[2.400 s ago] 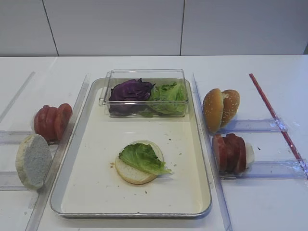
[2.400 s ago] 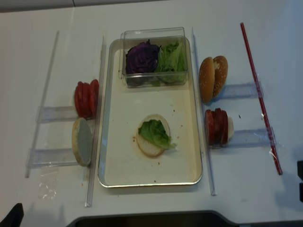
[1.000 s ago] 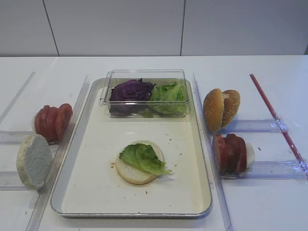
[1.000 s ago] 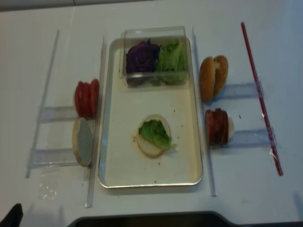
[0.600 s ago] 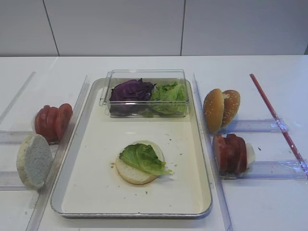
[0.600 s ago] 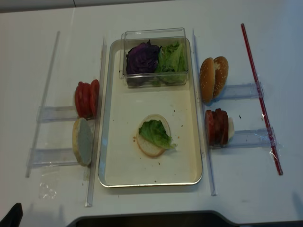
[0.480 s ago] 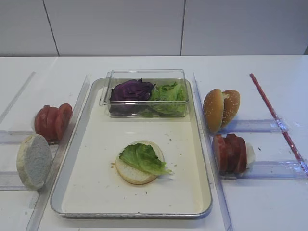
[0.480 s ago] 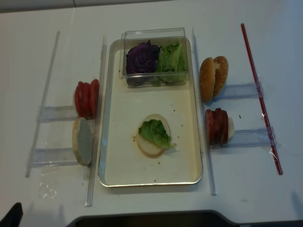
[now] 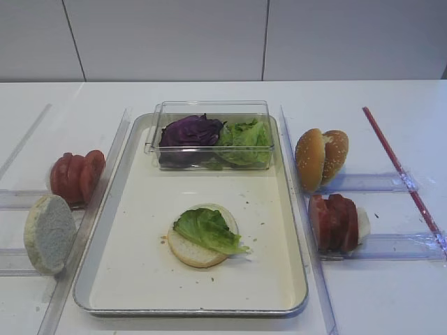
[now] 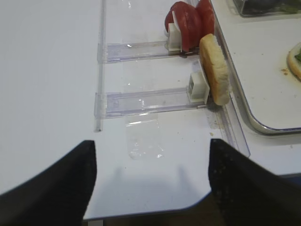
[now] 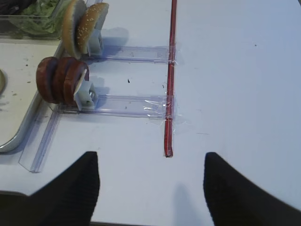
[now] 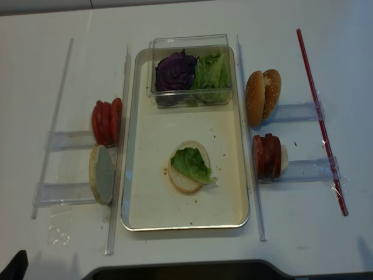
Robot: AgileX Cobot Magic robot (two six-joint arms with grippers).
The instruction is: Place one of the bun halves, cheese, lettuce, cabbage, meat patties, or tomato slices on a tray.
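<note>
On tray (image 9: 133, 279): bun half (image 9: 190, 250) | lettuce (image 9: 208, 229) atop | claws clear

Lettuce (image 9: 207, 229) on bun half (image 9: 193, 248) in tray (image 9: 133, 279), box (image 9: 211, 135) behind.

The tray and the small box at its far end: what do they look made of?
The tray: looks like metal, judging by the shiny, reflective raised rim; its floor has a matte cream finish with faint stains and crumbs, possibly a coating. The small box: apparently clear rigid plastic, since the cabbage and the green leaves beside it show straight through its glossy walls.
</note>
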